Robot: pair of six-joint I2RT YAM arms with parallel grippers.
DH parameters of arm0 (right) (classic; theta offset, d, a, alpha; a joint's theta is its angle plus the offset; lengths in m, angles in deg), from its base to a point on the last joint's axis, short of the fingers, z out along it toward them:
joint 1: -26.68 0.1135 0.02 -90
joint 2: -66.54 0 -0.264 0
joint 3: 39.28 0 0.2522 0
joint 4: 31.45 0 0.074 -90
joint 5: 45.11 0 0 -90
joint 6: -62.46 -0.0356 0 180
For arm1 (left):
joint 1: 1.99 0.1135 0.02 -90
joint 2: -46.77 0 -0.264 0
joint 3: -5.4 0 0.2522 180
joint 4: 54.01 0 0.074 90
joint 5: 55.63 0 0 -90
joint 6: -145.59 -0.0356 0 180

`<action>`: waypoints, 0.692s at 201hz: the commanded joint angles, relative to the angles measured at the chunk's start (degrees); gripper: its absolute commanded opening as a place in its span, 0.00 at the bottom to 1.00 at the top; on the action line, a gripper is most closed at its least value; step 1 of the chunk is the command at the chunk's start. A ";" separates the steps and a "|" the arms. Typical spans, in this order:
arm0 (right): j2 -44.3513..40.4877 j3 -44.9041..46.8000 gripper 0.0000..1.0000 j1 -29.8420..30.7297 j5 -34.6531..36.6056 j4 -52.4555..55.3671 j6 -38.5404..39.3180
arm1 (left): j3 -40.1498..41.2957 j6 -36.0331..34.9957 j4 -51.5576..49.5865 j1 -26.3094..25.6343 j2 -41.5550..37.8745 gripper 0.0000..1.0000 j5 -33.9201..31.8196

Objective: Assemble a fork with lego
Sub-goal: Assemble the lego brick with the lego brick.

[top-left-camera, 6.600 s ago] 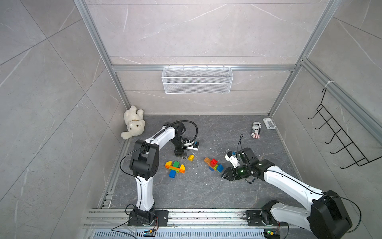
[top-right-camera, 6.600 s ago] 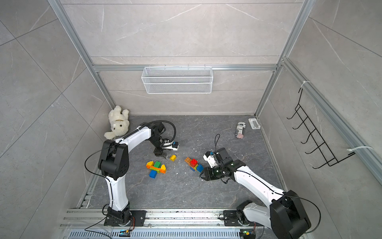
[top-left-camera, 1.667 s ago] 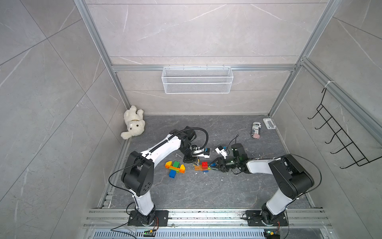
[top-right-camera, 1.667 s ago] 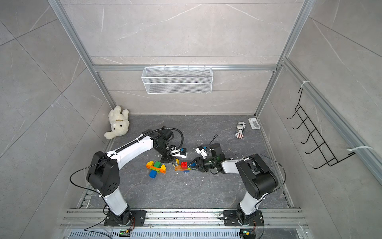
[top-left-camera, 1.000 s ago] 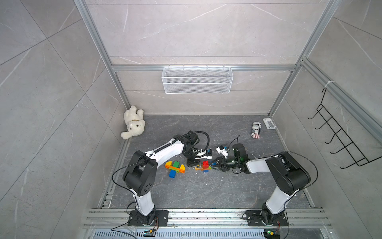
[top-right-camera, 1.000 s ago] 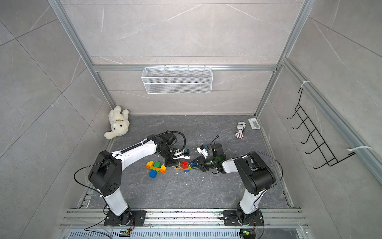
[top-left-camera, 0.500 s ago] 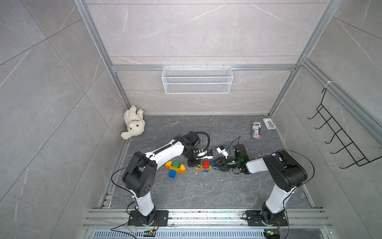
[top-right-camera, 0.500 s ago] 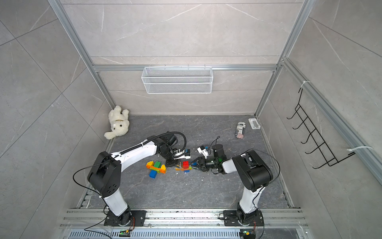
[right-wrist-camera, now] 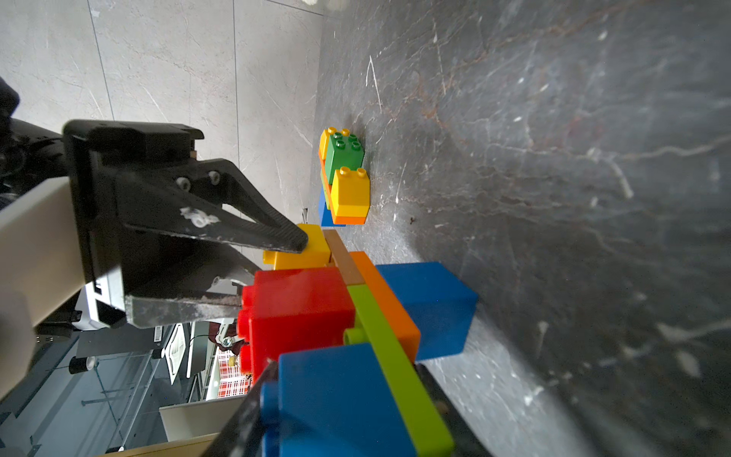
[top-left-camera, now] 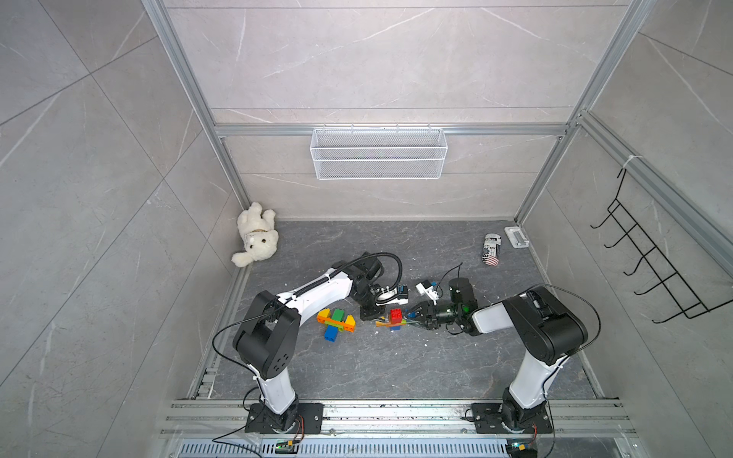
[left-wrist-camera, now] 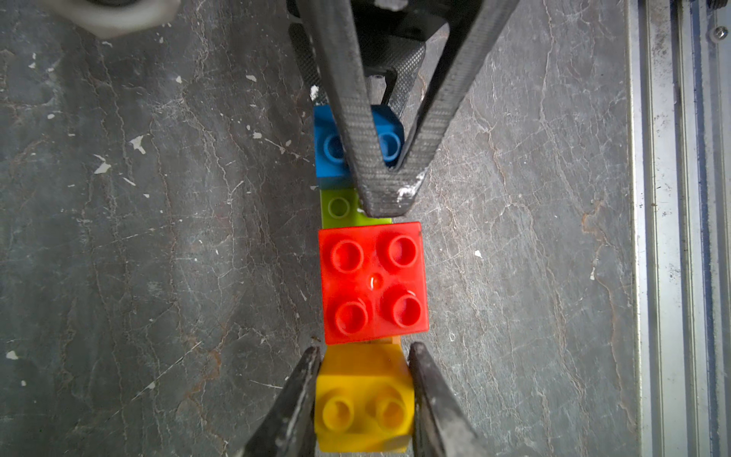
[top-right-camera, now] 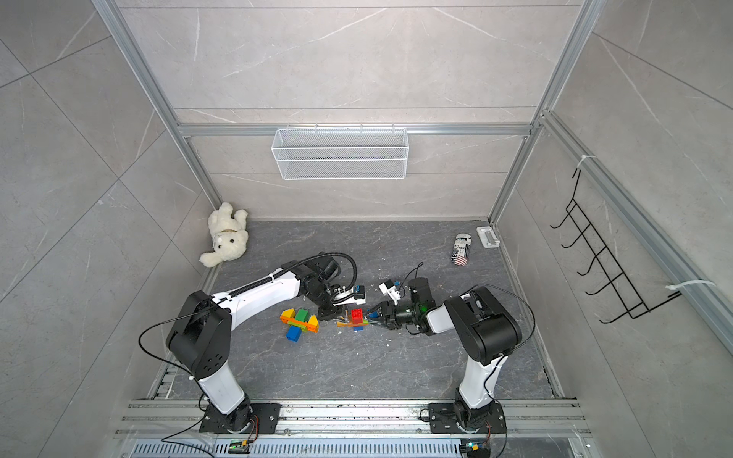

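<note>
A short strip of lego (top-left-camera: 392, 320) lies on the dark floor between both arms. In the left wrist view it runs yellow brick (left-wrist-camera: 364, 407), red brick (left-wrist-camera: 374, 283), lime plate (left-wrist-camera: 339, 207), blue brick (left-wrist-camera: 330, 150). My left gripper (left-wrist-camera: 364, 356) is shut on the yellow brick. My right gripper (right-wrist-camera: 348, 372) is shut on the opposite end, its jaws on the blue brick (right-wrist-camera: 336, 399) and the lime plate (right-wrist-camera: 395, 356). Orange and brown plates and a second blue brick (right-wrist-camera: 431, 304) sit under the strip. A separate lego cluster (top-left-camera: 336, 319) lies left of it.
A white teddy (top-left-camera: 256, 238) lies in the back left corner, with a can (top-left-camera: 491, 250) and a small white part (top-left-camera: 515, 237) at the back right. A wire basket (top-left-camera: 378, 158) hangs on the back wall and a hook rack (top-left-camera: 654, 277) on the right wall.
Several seconds ago the arms were apart; both grippers have since come together on the strip. Over the last second almost nothing has moved.
</note>
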 commanded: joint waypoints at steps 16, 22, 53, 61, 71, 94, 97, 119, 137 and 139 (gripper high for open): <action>3.86 3.18 0.43 -0.44 4.50 4.57 -1.16 | 3.69 1.09 -4.47 -0.12 3.66 0.00 0.41; 3.91 3.17 0.43 -0.45 4.81 4.55 -1.43 | 4.54 1.75 -3.27 -0.13 2.67 0.00 0.74; 3.95 2.65 0.43 -0.45 4.88 5.03 -1.44 | 10.34 4.11 3.45 0.34 -1.79 0.00 1.91; 4.08 2.48 0.43 -0.50 4.88 5.24 -1.35 | 11.14 4.23 3.86 0.47 -2.15 0.00 1.86; 4.04 2.39 0.43 -0.50 4.81 5.25 -1.44 | 11.57 4.30 3.81 0.62 -2.54 0.00 1.95; 4.13 2.32 0.43 -0.61 5.13 5.81 -1.18 | 12.23 4.46 3.54 0.95 -3.38 0.00 1.85; 4.25 2.38 0.43 -0.59 5.15 5.98 -1.10 | 12.37 4.60 3.81 0.93 -3.53 0.00 1.89; 4.55 2.30 0.43 -0.69 5.65 6.49 -1.12 | 12.23 5.43 4.16 0.95 -3.81 0.00 2.78; 4.41 2.55 0.43 -0.73 6.03 6.22 -1.39 | 12.05 5.99 3.85 0.94 -4.27 0.00 4.59; 4.42 2.56 0.43 -0.73 6.09 6.26 -1.43 | 12.01 5.99 3.65 0.92 -4.27 0.00 4.60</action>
